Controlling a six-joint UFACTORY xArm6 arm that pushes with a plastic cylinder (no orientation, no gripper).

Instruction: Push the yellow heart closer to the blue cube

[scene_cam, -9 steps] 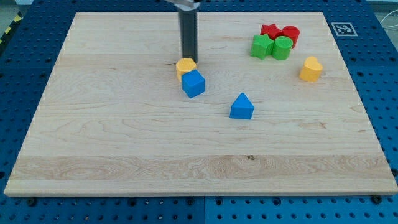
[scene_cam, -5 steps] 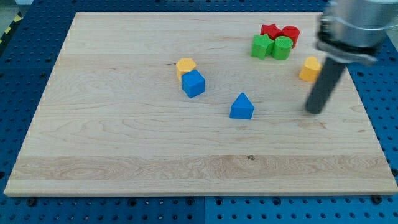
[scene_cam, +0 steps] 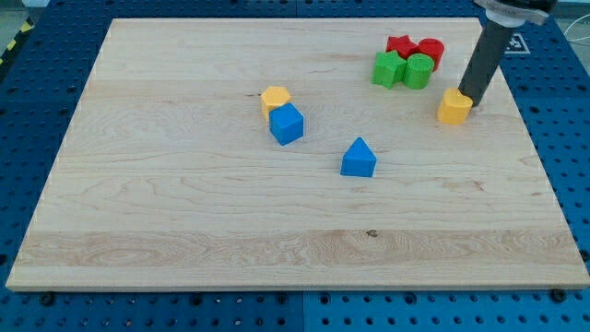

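The yellow heart (scene_cam: 453,108) lies at the view's right on the wooden board (scene_cam: 184,212). My tip (scene_cam: 472,100) touches its upper right side. The blue cube (scene_cam: 287,124) sits left of the board's middle, with a yellow hexagon block (scene_cam: 275,98) touching its upper left. The heart is far to the right of the cube.
A blue house-shaped block (scene_cam: 358,159) lies between the cube and the heart, a little lower. A red star (scene_cam: 399,45), a red cylinder (scene_cam: 430,51), a green star (scene_cam: 388,68) and a green cylinder (scene_cam: 418,70) cluster at the top right.
My tip left the yellow hexagon, swept to the view's right, then came up behind the yellow heart. The heart has shifted slightly down and left.
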